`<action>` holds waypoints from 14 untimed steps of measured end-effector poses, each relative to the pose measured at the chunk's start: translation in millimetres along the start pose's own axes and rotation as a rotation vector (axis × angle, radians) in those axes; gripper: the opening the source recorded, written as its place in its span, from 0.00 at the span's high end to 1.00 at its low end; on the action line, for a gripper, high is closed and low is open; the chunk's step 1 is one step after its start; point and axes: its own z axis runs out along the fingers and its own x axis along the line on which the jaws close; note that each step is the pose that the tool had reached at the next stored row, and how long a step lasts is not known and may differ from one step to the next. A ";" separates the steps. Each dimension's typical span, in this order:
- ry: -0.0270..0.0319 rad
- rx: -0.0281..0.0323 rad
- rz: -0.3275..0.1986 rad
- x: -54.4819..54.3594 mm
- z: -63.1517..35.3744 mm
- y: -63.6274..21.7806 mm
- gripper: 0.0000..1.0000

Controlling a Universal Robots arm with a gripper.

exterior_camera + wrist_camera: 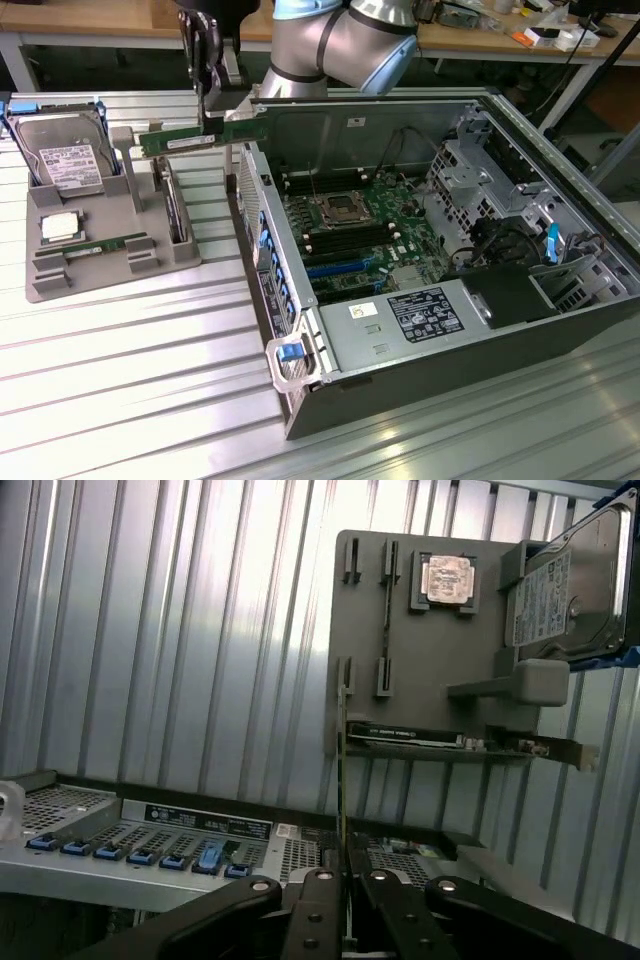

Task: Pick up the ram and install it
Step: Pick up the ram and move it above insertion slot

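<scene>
Claw grasps ram mid-air, clear of tray and case rim; its white label unreadable.

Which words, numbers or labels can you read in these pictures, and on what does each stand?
None can be read; all print is too small or blurred:
Label on the hard drive: unreadable.
Label on the ram, held in the gripper: unreadable.
Black label inside the computer case: unreadable.
Black strip label on the case's outside: unreadable.
</scene>
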 end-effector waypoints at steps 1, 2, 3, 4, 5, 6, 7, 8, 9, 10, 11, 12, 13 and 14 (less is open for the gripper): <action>0.0000 0.0000 0.000 0.7 -0.2 -4.4 0.87; 0.0000 0.0000 0.000 1.4 -0.4 -8.9 0.87; 0.0000 0.0001 0.000 2.1 -0.6 -12.9 0.87; 0.0000 0.0001 0.000 2.9 -0.8 -18.3 0.87; 0.0000 0.0000 0.000 4.1 -1.2 -25.6 0.87; -0.0001 0.0001 0.000 5.4 -1.6 -33.9 0.87; 0.0000 0.0000 0.000 6.1 -1.8 -38.4 0.87; 0.0000 0.0001 0.000 7.2 -2.1 -45.1 0.87; 0.0000 0.0000 0.000 7.9 -2.4 -49.7 0.87; -0.0001 0.0001 0.000 8.9 -2.6 -55.7 0.87; 0.0000 0.0000 0.000 10.2 -3.1 -63.7 0.87; -0.0001 0.0001 0.000 11.0 -3.3 -69.0 0.87; 0.0000 0.0000 0.000 11.7 -3.5 -73.3 0.87; 0.0000 0.0000 0.000 12.9 -3.9 -80.6 0.87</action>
